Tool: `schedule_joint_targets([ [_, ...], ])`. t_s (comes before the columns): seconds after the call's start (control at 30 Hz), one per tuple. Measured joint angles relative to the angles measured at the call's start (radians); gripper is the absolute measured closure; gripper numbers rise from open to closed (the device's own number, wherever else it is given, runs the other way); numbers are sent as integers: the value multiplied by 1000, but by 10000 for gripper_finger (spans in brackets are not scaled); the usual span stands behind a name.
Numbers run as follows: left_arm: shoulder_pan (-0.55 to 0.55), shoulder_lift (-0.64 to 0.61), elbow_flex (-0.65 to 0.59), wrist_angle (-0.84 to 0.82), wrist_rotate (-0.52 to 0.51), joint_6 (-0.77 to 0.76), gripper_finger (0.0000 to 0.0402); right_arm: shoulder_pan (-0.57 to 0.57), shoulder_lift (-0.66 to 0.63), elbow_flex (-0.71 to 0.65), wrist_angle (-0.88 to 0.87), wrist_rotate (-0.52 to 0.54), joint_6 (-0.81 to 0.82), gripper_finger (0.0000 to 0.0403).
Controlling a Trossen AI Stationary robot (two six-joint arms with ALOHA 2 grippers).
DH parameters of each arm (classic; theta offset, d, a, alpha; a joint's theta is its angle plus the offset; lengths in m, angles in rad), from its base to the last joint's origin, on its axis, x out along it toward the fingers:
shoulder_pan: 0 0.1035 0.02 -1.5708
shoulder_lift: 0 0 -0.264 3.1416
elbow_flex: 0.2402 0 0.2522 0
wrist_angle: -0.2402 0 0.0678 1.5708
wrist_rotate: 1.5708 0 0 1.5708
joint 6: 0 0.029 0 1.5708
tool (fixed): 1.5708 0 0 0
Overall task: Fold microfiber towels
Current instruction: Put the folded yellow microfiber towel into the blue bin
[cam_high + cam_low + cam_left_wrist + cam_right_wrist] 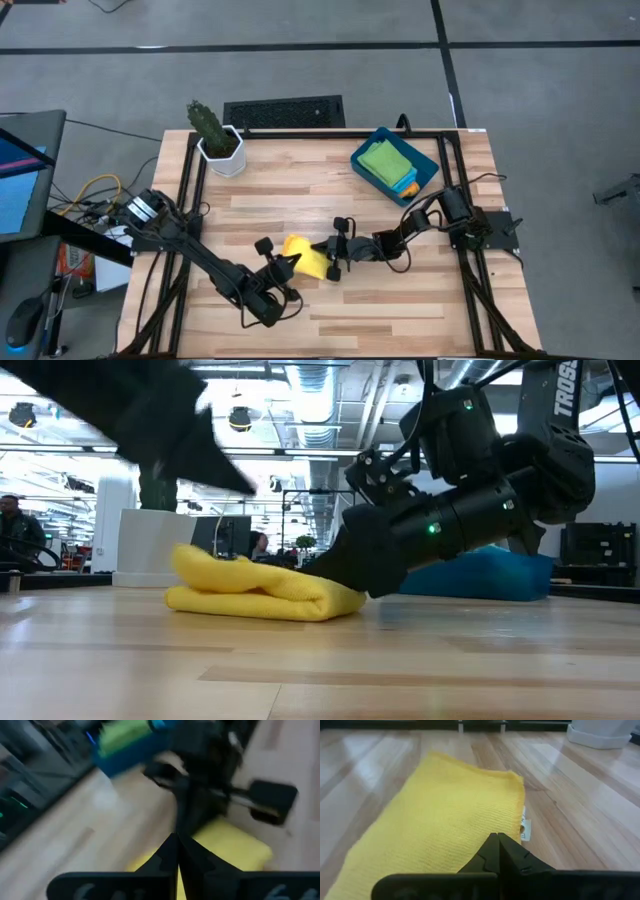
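A folded bright yellow microfiber towel lies near the middle of the pale wooden plank surface, toward its front edge. From table height it shows as a low, doubled-over bundle with its rounded fold facing the camera.

The right claw sits low at the towel's right edge, its two dark fingers pressed together with no gap between them in the right wrist view. The fingertips cover the spot where they meet the cloth, so whether any fabric is pinched there cannot be made out. A small white label sticks out at the towel's side edge.

The left claw is at the towel's left edge, fingers also shut tip to tip. In the low view it shows only as a dark blurred shape above the towel, cut off by the frame. The left wrist picture is blurred, so contact with the cloth is unclear.

At the back right stands a dark teal plastic bin holding a green cloth on top, with an orange cloth edge showing beneath it; anything lower in the stack is hidden. A potted cactus in a white pot stands at the back left.
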Motion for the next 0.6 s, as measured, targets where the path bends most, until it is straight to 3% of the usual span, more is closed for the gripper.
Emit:
schedule_joint_targets([
  [0.13, 15, -24, -4, -7, -103, 65, 401, -2, -12, -1, 2, 1, -14, 385],
  [0.23, 62, -24, -65, 89, -47, 94, 401, 0, -13, -1, 33, 3, -23, 385],
  [0.4, 102, -23, -243, 453, 86, 197, 401, 36, -44, 0, 59, 8, -26, 385],
  [0.6, 108, -23, -377, 593, 93, 66, 401, 111, -48, 24, 53, 71, -8, 385],
])
